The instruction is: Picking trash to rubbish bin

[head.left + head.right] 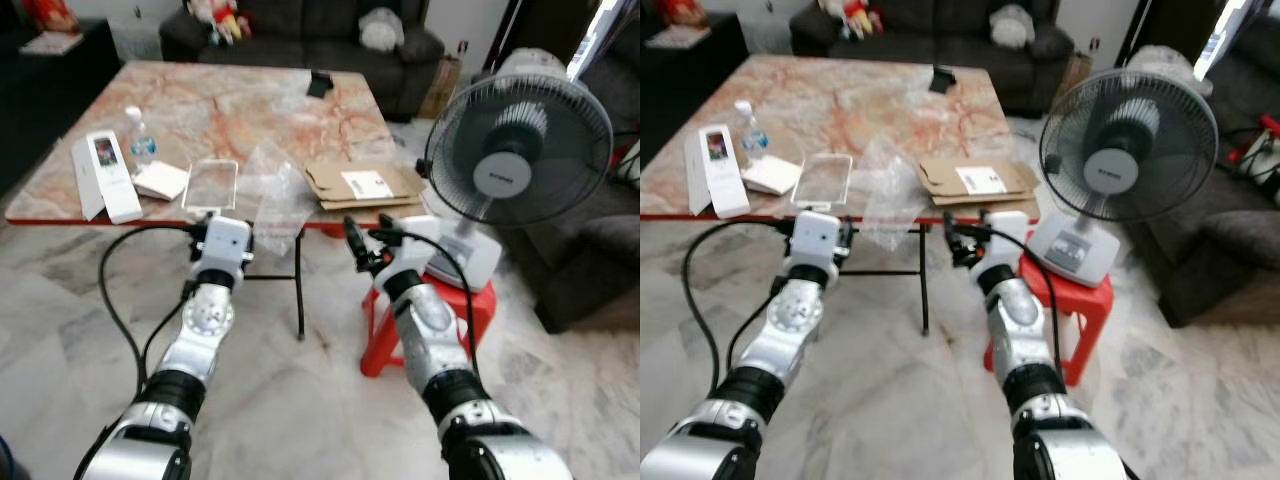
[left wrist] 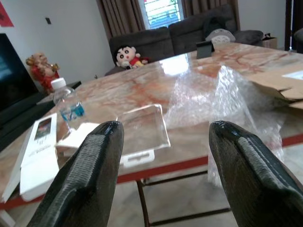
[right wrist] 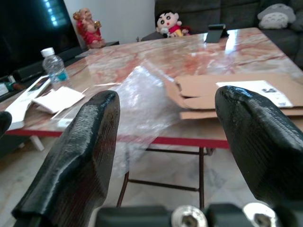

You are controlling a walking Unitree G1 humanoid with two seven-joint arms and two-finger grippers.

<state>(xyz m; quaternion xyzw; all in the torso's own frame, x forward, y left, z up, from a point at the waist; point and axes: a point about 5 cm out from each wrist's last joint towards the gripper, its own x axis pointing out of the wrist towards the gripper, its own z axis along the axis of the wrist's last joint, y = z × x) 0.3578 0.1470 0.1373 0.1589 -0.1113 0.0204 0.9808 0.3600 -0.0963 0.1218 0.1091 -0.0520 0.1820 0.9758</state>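
Observation:
A crumpled clear plastic wrap (image 1: 275,195) lies at the front edge of the marble table (image 1: 250,100) and hangs over its red rim. Beside it are a clear plastic tray (image 1: 210,185) and a flattened cardboard box (image 1: 365,185) with a white label. My left gripper (image 2: 163,130) is open just short of the table edge, level with the tray and the wrap (image 2: 222,97). My right gripper (image 3: 165,99) is also open in front of the edge, between the wrap (image 3: 142,101) and the cardboard (image 3: 246,94). Neither holds anything.
A white carton (image 1: 105,175), a folded white paper (image 1: 160,180) and a small water bottle (image 1: 139,135) sit on the table's left. A fan (image 1: 515,150) stands on a red stool (image 1: 470,305) close to my right arm. A dark sofa (image 1: 300,30) lies beyond the table.

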